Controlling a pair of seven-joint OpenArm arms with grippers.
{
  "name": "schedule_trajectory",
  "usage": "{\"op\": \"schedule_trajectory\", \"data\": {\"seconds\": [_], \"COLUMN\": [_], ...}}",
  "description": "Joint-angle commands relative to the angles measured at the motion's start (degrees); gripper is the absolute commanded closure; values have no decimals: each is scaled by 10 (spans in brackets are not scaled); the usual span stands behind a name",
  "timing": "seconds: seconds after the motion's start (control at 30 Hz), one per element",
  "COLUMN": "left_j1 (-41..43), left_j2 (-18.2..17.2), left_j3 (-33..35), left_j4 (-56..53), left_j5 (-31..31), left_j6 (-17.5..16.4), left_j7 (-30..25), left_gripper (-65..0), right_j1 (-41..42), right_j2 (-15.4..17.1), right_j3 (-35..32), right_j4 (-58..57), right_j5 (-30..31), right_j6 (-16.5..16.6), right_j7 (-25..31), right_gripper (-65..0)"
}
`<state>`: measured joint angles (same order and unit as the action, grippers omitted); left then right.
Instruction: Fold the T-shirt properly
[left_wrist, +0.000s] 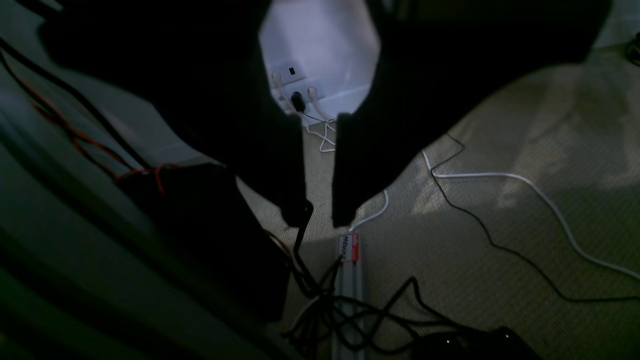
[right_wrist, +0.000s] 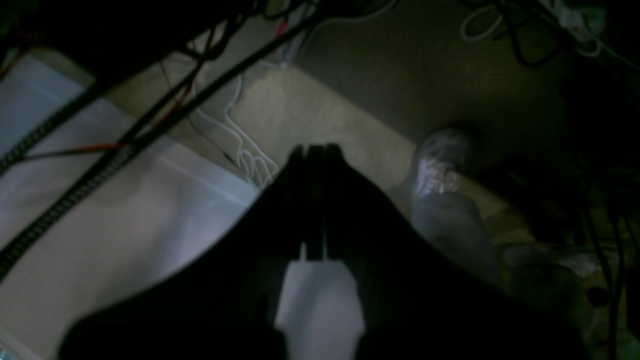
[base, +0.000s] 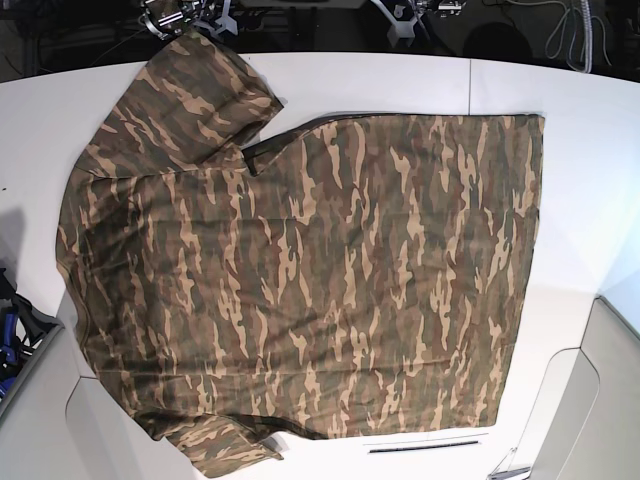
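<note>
Base view bright and sharp; both wrist views dim and soft.
Overhead light falls evenly on the white desk (base: 420, 80), with only thin shadows under the T-shirt (base: 300, 270) edges and mild bending at the corners. In the left wrist view the pincer (left_wrist: 320, 220) is a black, blurred silhouette; the carpet (left_wrist: 525, 200) carries a slanting patch of light. The right wrist view is darker and smeared, its pincer (right_wrist: 315, 150) underexposed.

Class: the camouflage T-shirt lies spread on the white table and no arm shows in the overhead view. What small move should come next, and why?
Probably bring one arm over the table to a sleeve. The T-shirt lies flat and unfolded on the table, and both wrist views show floor, cables and white panels.
</note>
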<state>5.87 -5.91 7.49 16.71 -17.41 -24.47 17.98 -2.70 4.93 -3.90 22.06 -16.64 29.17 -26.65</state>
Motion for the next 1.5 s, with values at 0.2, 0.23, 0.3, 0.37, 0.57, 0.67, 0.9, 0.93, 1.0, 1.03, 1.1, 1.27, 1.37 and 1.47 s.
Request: {"op": "schedule_trajectory", "data": {"seconds": [0.2,0.23,0.3,0.37,0.57,0.67,0.9,0.93,1.0,1.03,1.1,1.27,1.37,1.47], "left_j1": [2,2,2,4,35,68,162,175,203,217,243,300,333,363], "left_j2": [-3,-3,-3,-3,-15,-29,-58,-62,-73,-78,-87,-105,-117,-126], "left_j3": [0,0,0,0,0,0,0,0,0,0,0,-1,-1,-9], "left_j4": [2,2,2,2,50,100,221,236,262,275,299,369,426,489], "left_j5": [0,0,-1,0,1,1,1,1,0,-4,-18,-23,-40,-47], "left_j6": [-7,-7,-7,-7,-22,-24,-24,-24,-24,-24,-24,-63,-63,-62], "left_j7": [0,1,1,1,-1,-2,-1,1,1,1,3,19,34,51], "left_gripper": [-97,-97,-97,-97,-97,-97,-97,-97,-97,-97,-97,-97,-98,-103], "right_j1": [0,0,0,0,-10,-30,-110,-125,-155,-170,-201,-278,-325,-368], "right_j2": [2,2,2,2,2,2,38,46,63,71,88,143,179,204], "right_j3": [-1,-1,-1,-1,-1,-1,-1,-1,-1,-1,-1,-1,-1,0], "right_j4": [7,7,9,11,16,34,140,159,198,219,261,382,461,537], "right_j5": [17,17,17,16,17,17,100,110,130,143,176,252,293,323], "right_j6": [6,6,6,6,9,25,45,47,47,47,47,47,47,47], "right_j7": [-3,-3,-3,-3,-3,-3,-4,-8,-32,-45,-76,-141,-177,-210], "right_gripper": [-17,-44,-107,-153,-159,-159,-158,-158,-158,-158,-158,-158,-158,-158]}}
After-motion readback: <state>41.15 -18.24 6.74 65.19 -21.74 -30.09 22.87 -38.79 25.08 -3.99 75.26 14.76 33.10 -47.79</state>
